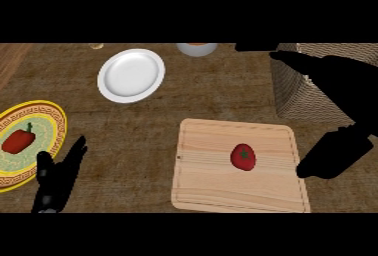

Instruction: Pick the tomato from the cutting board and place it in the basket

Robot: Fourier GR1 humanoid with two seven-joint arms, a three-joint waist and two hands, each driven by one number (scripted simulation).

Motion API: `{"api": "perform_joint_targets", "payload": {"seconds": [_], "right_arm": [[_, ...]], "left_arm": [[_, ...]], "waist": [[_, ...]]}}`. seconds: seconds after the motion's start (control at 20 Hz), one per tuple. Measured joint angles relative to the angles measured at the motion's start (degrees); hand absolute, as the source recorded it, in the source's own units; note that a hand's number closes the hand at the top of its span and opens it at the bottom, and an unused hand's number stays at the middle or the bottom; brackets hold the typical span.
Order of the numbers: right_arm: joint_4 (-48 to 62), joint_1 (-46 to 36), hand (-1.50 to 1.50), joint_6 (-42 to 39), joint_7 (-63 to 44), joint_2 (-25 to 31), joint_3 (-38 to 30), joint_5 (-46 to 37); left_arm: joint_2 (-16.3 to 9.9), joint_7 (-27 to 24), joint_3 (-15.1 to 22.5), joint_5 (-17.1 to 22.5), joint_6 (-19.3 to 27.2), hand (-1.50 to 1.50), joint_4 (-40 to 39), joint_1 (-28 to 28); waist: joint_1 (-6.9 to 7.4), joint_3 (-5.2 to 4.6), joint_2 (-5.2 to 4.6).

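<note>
Brown woven-textured counter (221, 90) under cutting board (241, 167)

We see pale wood with fine grain on the cutting board (221, 185), a glossy red skin on the tomato (243, 156), and woven wicker on the basket (303, 100). The white plate (131, 75) looks smooth and glazed; the counter (140, 150) shows coarse, matt brown.

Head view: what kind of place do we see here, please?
Most likely a kitchen counter set for preparing food. A wooden cutting board carries a tomato, a patterned plate holds a red pepper, and a white plate and a woven basket stand nearby.
</note>
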State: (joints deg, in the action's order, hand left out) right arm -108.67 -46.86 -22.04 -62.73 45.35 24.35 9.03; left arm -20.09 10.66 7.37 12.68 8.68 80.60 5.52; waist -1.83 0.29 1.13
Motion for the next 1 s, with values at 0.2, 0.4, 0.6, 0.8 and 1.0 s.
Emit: {"api": "perform_joint_targets", "payload": {"seconds": [0.2,0.4,0.6,0.8,1.0], "right_arm": [[-2.83,1.16,-1.5,0.52,-1.33,2.26,0.2,3.1],[-5.47,4.22,-1.5,1.98,-1.59,2.61,1.3,2.01],[-5.38,6.84,-1.5,3.58,-0.65,0.51,3.33,-2.06],[-5.06,10.59,-1.5,5.58,0.73,-2.26,5.9,-8.37],[-3.72,12.84,-1.5,6.62,1.39,-4.22,8.28,-12.91]], "left_arm": [[0.84,0.01,0.66,-1.1,0.62,0.0,0.83,0.3],[0.85,-0.31,0.43,-1.17,-0.38,0.0,0.52,0.09],[1.04,0.0,0.17,-1.13,-1.22,0.0,0.13,-0.53],[0.71,0.23,-0.23,-1.15,-1.87,0.0,1.47,0.4],[1.42,0.29,-0.11,-2.09,-1.34,0.0,1.65,0.48]], "waist": [[0.58,0.07,-0.22],[0.95,0.13,-0.4],[1.45,0.2,-0.58],[1.8,0.19,-0.67],[1.87,0.18,-0.72]]}}
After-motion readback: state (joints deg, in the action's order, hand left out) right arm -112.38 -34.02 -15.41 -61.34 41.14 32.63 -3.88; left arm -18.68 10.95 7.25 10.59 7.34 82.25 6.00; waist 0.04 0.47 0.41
